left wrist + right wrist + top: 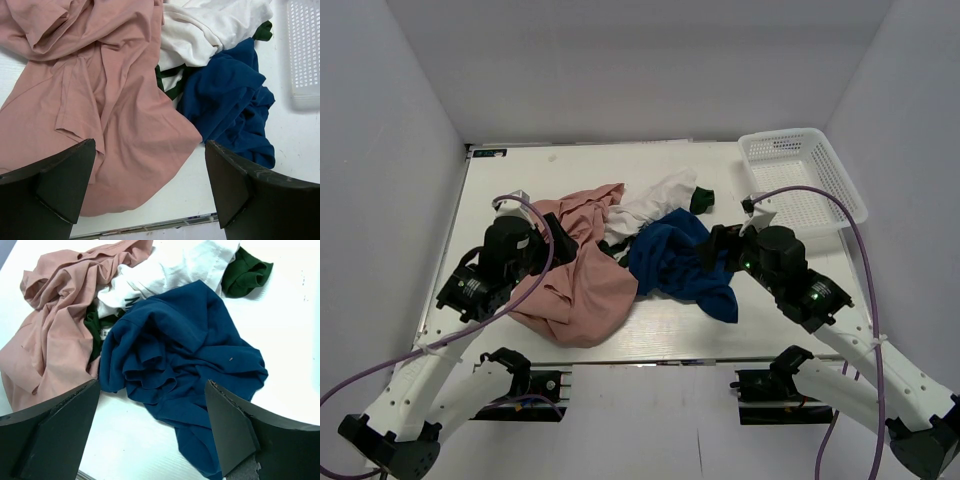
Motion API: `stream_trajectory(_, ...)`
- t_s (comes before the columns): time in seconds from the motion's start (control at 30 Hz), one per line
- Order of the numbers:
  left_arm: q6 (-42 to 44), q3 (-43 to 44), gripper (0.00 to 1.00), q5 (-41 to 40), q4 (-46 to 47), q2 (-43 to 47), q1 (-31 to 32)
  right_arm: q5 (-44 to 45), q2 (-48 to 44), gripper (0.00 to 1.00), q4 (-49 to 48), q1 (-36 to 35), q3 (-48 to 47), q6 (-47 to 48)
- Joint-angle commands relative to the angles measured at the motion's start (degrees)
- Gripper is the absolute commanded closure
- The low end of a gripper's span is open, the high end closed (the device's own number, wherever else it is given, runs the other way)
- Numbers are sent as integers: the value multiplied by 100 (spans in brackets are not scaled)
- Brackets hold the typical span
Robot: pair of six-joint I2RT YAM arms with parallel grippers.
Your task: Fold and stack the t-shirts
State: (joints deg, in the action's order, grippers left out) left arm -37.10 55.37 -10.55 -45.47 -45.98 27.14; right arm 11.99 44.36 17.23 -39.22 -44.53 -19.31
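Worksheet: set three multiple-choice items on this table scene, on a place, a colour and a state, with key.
1. Where does the mesh basket stand?
A. the table's far right corner
B. its near left corner
C. its middle

2. What colour is the shirt nearest the left gripper?
A. blue
B. white
C. pink

3. How are the left gripper and the right gripper?
A. both shut on cloth
B. both open, empty
C. one shut

Key: 1 A, it sits at the far right edge; 2 C, the pink shirt lies beside it; 3 B, both pairs of fingers stand wide apart, empty.
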Motion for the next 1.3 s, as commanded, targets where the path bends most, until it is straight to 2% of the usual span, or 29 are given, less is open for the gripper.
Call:
stream_trajectory(0.0, -25, 211, 0, -27, -41, 27, 20, 111, -68, 9, 69, 2, -275, 155)
stream_trajectory(0.1, -25, 211, 0, -26, -41, 89, 20, 6, -41, 9, 122, 2, -214, 410)
stream_trajectory(0.13, -25, 211, 0, -26, -93, 89, 20, -482, -15, 9, 166, -6, -214, 759)
stream_trajectory(0.23, -25, 211, 0, -26, -154, 89, 20, -714, 371, 9, 499, -24, -380, 1008)
stream_trajectory(0.33, -77, 158, 0, -26, -207, 141, 20, -1380, 1056, 9, 388, -68, -521, 1043)
stream_trajectory(0.43, -131, 27, 0, -26, -208, 142, 20, -1524, 2187, 9, 45, -199, -600, 763)
stream_trajectory(0.57, -254, -27, 0, -26, -260, 194, 20, -788, 3200, 9, -220, -340, -715, 323)
stream_trajectory(0.67, -254, -79, 0, -79, -313, 256, 20, -515, 3745, 9, -965, -358, -373, 68)
stream_trajectory(0.8, -306, -79, 0, -79, -375, 309, 20, 512, 4824, 9, -1546, -376, -451, -362)
stream_trajectory(0.93, -359, -79, 0, -79, -480, 370, 20, 515, 5388, 9, -2057, -332, -600, -292)
stream_trajectory(1.03, -411, -79, 0, -131, -594, 492, 20, 585, 5513, 29, -2163, -349, -671, -459)
stream_trajectory(1.07, -412, -79, 0, -132, -594, 493, 20, 638, 5574, 57, -2154, -349, -653, -503)
stream_trajectory(1.1, -412, -79, 0, -184, -646, 563, 20, 708, 5575, 74, -2111, -349, -644, -556)
stream_trajectory(1.13, -412, -79, 0, -185, -647, 624, 20, 856, 5453, 100, -2093, -349, -549, -591)
stream_trajectory(1.27, -412, -79, 0, -237, -647, 686, 20, 1165, 4655, 100, -2022, -340, -503, -417)
